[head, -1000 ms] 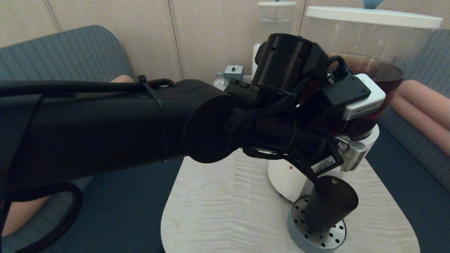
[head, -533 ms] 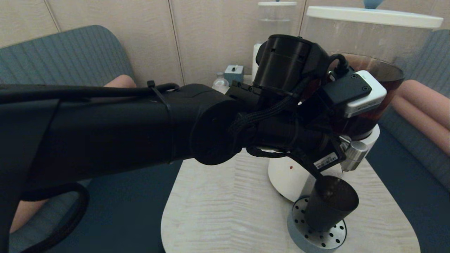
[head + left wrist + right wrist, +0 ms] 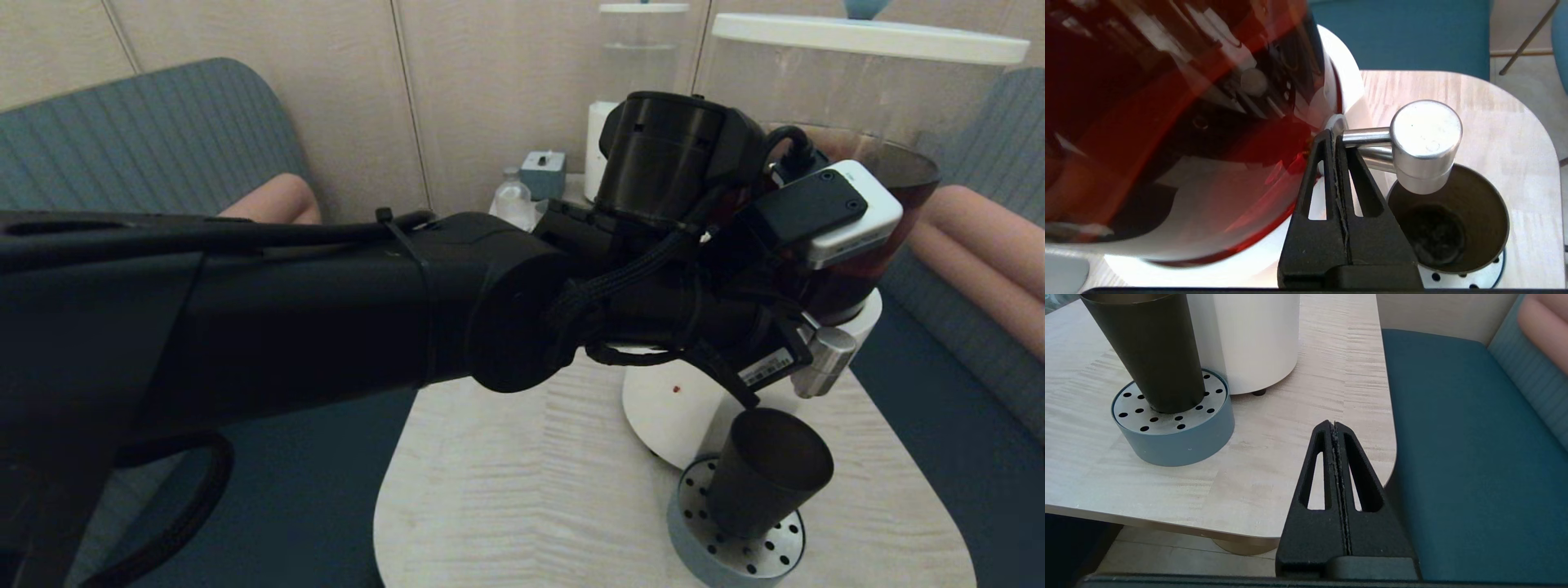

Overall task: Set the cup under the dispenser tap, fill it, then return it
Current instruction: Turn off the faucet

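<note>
The black tapered cup [image 3: 767,474] stands upright on a perforated drip tray [image 3: 735,555], directly below the brushed-steel dispenser tap [image 3: 824,359]. The left wrist view looks into the cup [image 3: 1453,228]; its bottom is dark, and I cannot tell whether it holds liquid. My left gripper [image 3: 1333,134] is shut on nothing. Its tips rest beside the tap [image 3: 1425,143], where the stem meets the tank of dark red-brown liquid [image 3: 1167,122]. My right gripper [image 3: 1334,425] is shut and empty, low by the table's right edge, apart from the cup [image 3: 1151,355].
The dispenser's white base [image 3: 661,408] stands on the light wooden table [image 3: 531,490]. A clear-liquid dispenser [image 3: 641,49], a small bottle [image 3: 512,192] and a grey-blue box [image 3: 543,170] stand behind. Blue sofa seats [image 3: 1474,457] flank the table. My left arm hides much of the head view.
My left gripper's tips have barely moved and are still by the tap's stem. The cup has stayed on the tray.
</note>
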`<state>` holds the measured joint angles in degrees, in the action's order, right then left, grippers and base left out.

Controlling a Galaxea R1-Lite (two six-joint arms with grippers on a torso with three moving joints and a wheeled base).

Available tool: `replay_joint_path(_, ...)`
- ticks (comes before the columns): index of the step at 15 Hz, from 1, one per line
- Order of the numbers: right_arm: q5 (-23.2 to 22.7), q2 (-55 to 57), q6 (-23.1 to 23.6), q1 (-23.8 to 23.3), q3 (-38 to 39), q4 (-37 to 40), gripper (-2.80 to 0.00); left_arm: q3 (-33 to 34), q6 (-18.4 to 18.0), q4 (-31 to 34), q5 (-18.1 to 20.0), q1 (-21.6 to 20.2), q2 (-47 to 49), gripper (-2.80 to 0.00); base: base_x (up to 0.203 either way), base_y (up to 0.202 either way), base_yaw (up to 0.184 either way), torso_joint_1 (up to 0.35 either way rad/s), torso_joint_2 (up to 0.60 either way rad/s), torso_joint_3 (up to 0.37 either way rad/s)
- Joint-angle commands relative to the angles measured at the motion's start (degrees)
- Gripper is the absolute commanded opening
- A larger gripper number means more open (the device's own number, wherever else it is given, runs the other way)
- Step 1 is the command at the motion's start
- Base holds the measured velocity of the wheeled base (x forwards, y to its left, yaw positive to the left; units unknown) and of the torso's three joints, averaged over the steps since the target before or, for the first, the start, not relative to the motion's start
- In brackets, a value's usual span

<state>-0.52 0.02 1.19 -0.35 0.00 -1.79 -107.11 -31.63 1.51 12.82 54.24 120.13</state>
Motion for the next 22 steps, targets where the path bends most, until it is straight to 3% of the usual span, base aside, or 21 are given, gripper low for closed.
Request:
replay_joint_path(1,0.0,0.0,0.0,0.0,0.6,-0.1,-2.8,0.0,-0.1,-0.2,0.6,0.0,0.2,-2.8,0.0,0.0,0.0,0.0,0.0,0.0)
replay_joint_path(8,0.0,0.0,0.0,0.0,0.6,-0.1,-2.8,0.3,1.0,-1.5,1.5,0.0,0.2,-2.8,0.0,0.0,0.0,0.0,0.0,0.0)
replay_joint_path(12,0.0,0.0,0.0,0.0,0.6,-0.1,-2.8,3.6,4.3,1.9,1.2,-0.1,-3.2,-2.8,0.0,0.0,0.0,0.0,0.0,0.0)
replay_joint_path(15,-0.1,0.0,0.0,0.0,0.6,-0.1,-2.8,5.2,10.6,6.0,0.7,-0.4,-7.1,-2.8,0.0,0.0,0.0,0.0,0.0,0.0)
replay_joint_path(19,0.0,0.0,0.0,0.0,0.6,-0.1,-2.8,10.8,15.3,12.7,0.6,-1.1,-15.4,-2.8,0.0,0.0,0.0,0.0,0.0,0.0)
replay_joint_path(20,0.0,0.0,0.0,0.0,0.6,-0.1,-2.8,12.3,18.1,13.5,0.6,-1.3,-17.9,-2.8,0.0,0.0,0.0,0.0,0.0,0.0)
replay_joint_path(22,-0.1,0.0,0.0,0.0,0.6,-0.1,-2.8,14.8,26.9,13.6,0.0,-2.1,-22.9,-2.8,0.0,0.0,0.0,0.0,0.0,0.0)
